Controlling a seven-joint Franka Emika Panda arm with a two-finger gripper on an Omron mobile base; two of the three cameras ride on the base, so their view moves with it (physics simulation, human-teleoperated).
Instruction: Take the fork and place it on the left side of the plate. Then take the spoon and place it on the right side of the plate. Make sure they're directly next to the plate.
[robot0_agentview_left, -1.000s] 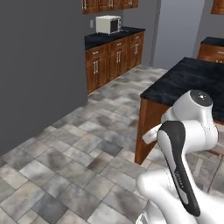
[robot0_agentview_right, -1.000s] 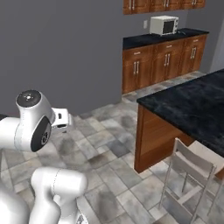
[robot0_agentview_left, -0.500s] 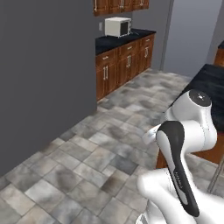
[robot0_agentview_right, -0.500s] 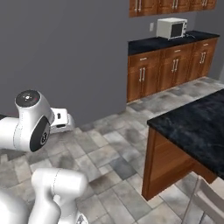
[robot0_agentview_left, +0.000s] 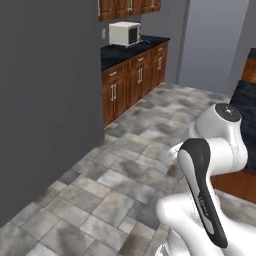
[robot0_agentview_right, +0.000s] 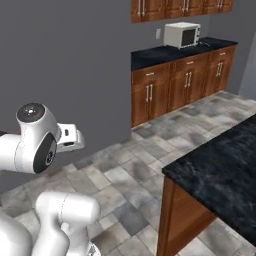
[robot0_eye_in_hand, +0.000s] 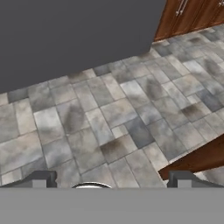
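The fork, the spoon and the plate are out of view. In the hand view my gripper (robot0_eye_in_hand: 112, 180) is open, its two dark fingertips (robot0_eye_in_hand: 41, 179) wide apart with nothing between them. It looks down at grey floor tiles, well above them. The arm is folded close over the base, with its hand (robot0_agentview_right: 70, 138) turned toward the grey wall.
A tall grey wall (robot0_agentview_left: 45, 100) stands to the left. Against the far wall are brown cabinets (robot0_agentview_right: 170, 90) under a black counter with a white microwave (robot0_agentview_right: 181, 34). A dark-topped island (robot0_agentview_right: 220, 165) with a wooden side lies to the right. Tiled floor (robot0_agentview_left: 125, 170) lies open between them.
The whole picture has shifted, so the base has moved: the island has slid off to the right and the grey wall fills more of the left. The arm's pose is unchanged.
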